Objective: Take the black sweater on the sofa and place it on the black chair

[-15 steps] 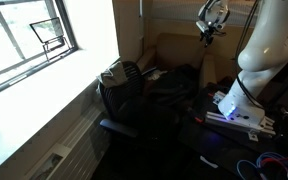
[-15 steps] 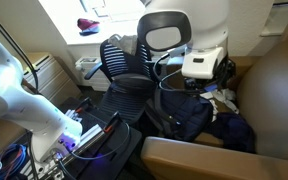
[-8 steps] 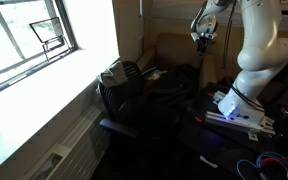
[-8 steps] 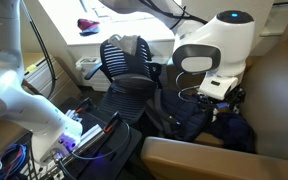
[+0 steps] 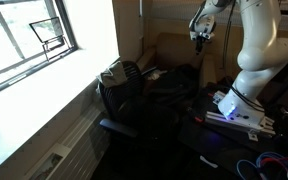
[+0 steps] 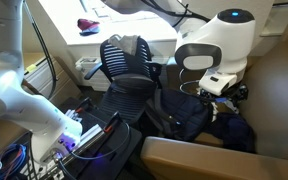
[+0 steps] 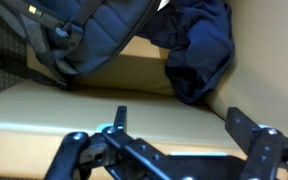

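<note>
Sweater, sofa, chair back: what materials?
Sweater: soft matte dark fabric, likely knit; it crumples in folds. Sofa: tan leather or vinyl, probably; smooth, no visible weave. Chair back: black ribbed plastic or mesh; hard to tell.

I hold the pincer to one side of the dark sweater, heaped on the brown sofa. The black chair stands beside the sofa.

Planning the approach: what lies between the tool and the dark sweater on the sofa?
In the wrist view, only bare tan sofa cushion separates the open tool from the sweater; a grey backpack lies off to one side.
</note>
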{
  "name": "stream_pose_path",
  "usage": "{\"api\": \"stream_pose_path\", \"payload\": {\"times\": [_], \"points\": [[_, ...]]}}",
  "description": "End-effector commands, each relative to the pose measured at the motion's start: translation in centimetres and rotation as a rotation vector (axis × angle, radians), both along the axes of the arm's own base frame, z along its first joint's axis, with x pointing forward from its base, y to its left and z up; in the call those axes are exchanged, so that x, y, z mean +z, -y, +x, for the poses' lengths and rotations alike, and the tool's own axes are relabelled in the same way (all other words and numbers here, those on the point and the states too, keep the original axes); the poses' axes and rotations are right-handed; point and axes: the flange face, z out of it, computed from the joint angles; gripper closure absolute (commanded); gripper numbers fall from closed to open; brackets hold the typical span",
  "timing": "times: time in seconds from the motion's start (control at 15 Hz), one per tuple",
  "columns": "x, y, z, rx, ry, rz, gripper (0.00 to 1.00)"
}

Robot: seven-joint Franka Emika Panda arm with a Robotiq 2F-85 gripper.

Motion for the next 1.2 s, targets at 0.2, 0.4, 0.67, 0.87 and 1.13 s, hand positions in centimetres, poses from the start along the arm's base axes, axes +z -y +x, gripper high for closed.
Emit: {"api": "stream_pose_path", "payload": {"times": [0.2, 0.4, 0.67, 0.87, 1.13], "points": [[-8.4, 4.1, 6.1, -0.31, 0.077, -0.148, 0.0], [-12.9, 5.0, 6.8, -0.419, -0.043, -0.187, 0.0], [-14.2, 3.9, 6.2, -0.398, -0.064, -0.156, 0.0], [-13.3, 4.1, 6.6, -0.397, -0.052, -0.161, 0.0], [-14.9, 3.6, 6.9, -0.3, 0.031, -0.4, 0.0]]}}
